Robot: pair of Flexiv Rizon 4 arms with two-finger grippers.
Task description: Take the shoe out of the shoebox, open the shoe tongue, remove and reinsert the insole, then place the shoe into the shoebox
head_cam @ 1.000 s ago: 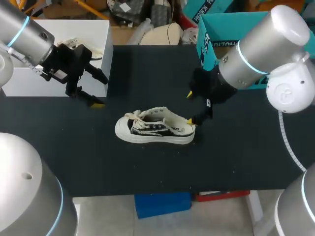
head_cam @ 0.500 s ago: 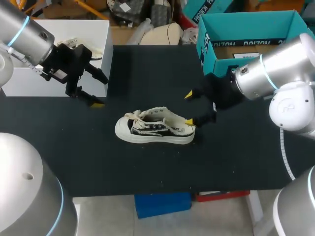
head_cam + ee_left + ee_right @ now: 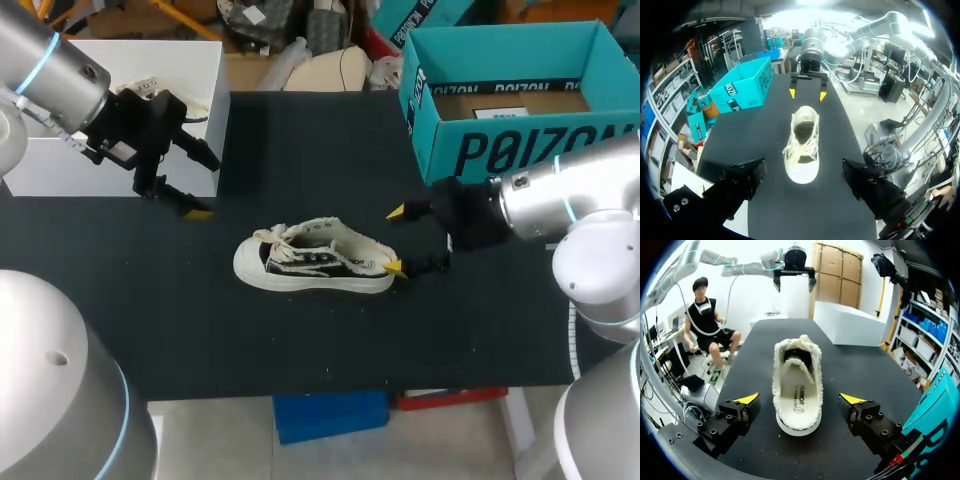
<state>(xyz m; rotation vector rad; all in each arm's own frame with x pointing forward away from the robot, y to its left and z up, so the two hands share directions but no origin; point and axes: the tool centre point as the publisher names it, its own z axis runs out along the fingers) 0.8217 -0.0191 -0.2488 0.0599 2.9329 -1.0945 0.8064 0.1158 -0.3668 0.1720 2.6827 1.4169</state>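
Note:
A white and black low sneaker [image 3: 315, 262] lies upright in the middle of the black table, toe toward my left arm. Its heel faces my right gripper [image 3: 395, 239], which stands open just behind it, one yellow tip touching or nearly touching the heel. In the right wrist view the shoe [image 3: 797, 385] lies between and just ahead of the open fingers of my right gripper [image 3: 799, 399], its insole showing. My left gripper [image 3: 203, 187] hangs open beside the white box, well away from the toe of the shoe [image 3: 802, 145]. The teal shoebox [image 3: 520, 150] stands open at the back right.
A white open box [image 3: 60, 165] sits at the back left with something pale inside. The teal shoebox [image 3: 742, 87] is beside my right arm. Bare black table lies in front of the shoe and between it and the white box.
My right arm has drawn back to the right and lower, uncovering the teal shoebox; its gripper shifted slightly right along the heel. The shoe and left arm stayed still.

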